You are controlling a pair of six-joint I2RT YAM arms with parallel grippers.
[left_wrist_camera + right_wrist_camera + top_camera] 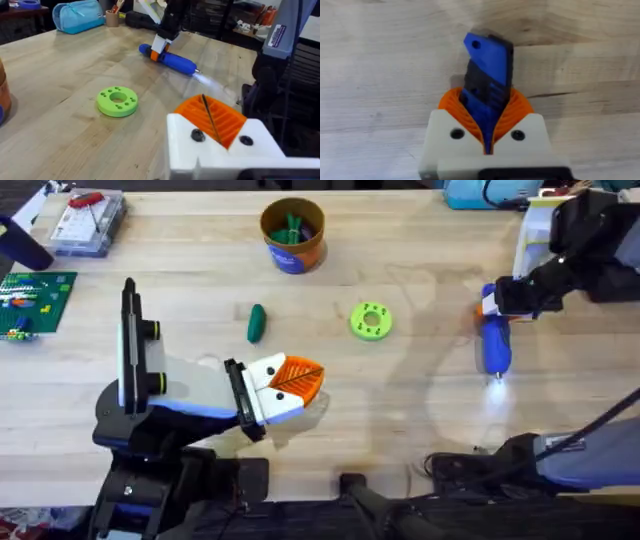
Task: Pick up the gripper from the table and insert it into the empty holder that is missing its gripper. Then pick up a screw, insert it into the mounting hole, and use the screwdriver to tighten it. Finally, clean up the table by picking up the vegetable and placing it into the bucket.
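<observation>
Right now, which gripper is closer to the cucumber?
Left. The left gripper sits just below and right of the cucumber, fingers shut and empty. The right gripper is far across the table, clamped on the screwdriver.

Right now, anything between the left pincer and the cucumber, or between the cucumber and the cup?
Nothing visible. The left pincer, shut and holding nothing, sits just short of the cucumber with bare table between them. The path on to the cup is bare wood too; the green ring lies off to the side.

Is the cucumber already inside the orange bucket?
No, the dark green vegetable lies on the table, short of the bucket and apart from it.
</observation>
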